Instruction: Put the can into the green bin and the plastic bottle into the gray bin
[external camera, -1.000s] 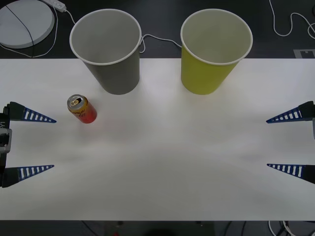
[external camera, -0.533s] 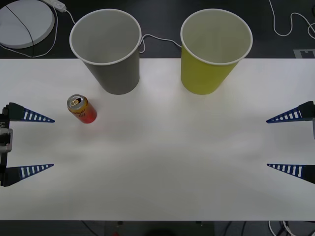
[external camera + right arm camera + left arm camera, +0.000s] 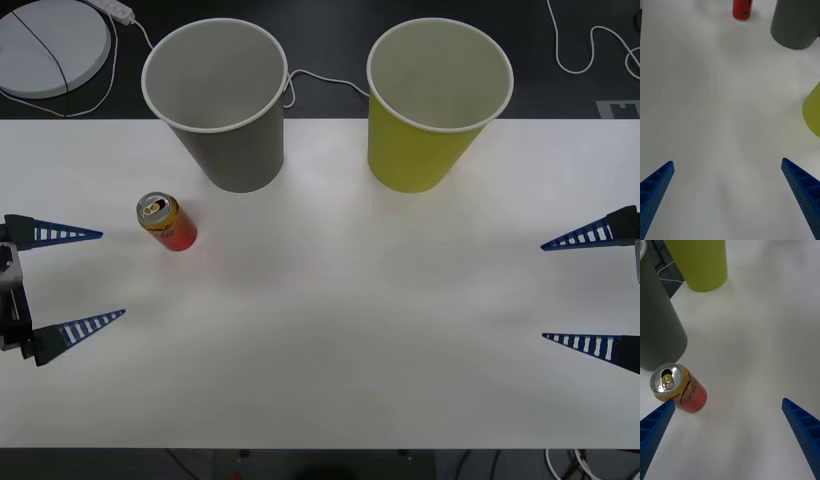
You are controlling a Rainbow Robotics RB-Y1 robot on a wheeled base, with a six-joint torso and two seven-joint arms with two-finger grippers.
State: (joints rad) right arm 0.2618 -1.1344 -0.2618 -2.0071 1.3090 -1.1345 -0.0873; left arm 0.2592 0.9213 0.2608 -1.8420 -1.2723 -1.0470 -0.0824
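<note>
We are seeing the small red-orange drink can (image 3: 167, 222) standing upright on the white table (image 3: 330, 330), near the large gray paper cup (image 3: 217, 100); the yellow-green paper cup (image 3: 437, 102) stands beside it. Our left gripper (image 3: 88, 278) is hovering wide open near the can, and our right gripper (image 3: 565, 292) is waiting wide open at the table's right edge.

The can (image 3: 677, 389) carried the word "Lemon" in small dark letters just under its rim, and below it a big black cursive logo ran down the side, too curled away to read.
</note>
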